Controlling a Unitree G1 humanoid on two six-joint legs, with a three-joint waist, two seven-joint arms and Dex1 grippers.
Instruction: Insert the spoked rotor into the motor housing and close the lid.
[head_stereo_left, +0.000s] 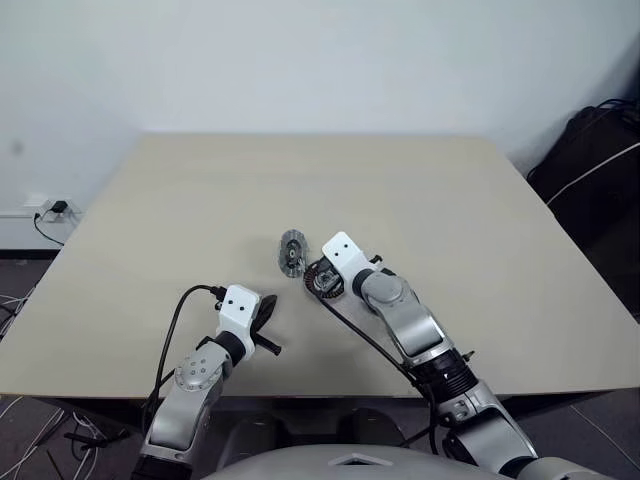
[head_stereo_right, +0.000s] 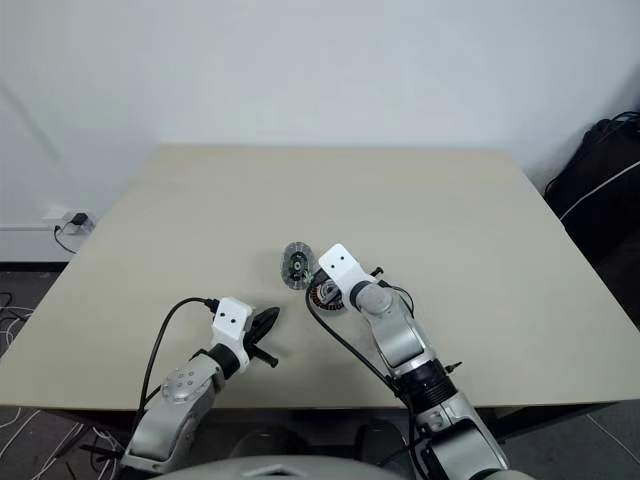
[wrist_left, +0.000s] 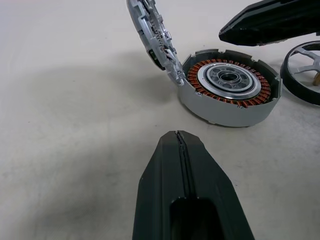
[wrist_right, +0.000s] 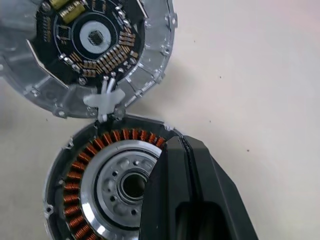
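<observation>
I'm hovering my right gripper (wrist_right: 172, 150), fingers pinched empty, over the housing (wrist_left: 227, 85) mid-table, lid (wrist_left: 152, 35) propped open beside it, rotor (wrist_left: 305, 70) just beside, while my left gripper (wrist_left: 178, 137), closed empty too, is waiting nearby.

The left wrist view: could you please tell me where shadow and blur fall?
Left wrist view: a soft shadow spreads over the table beside the motor housing; the tilted lid blurs toward its upper edge. Right wrist view: windings sharp.
</observation>
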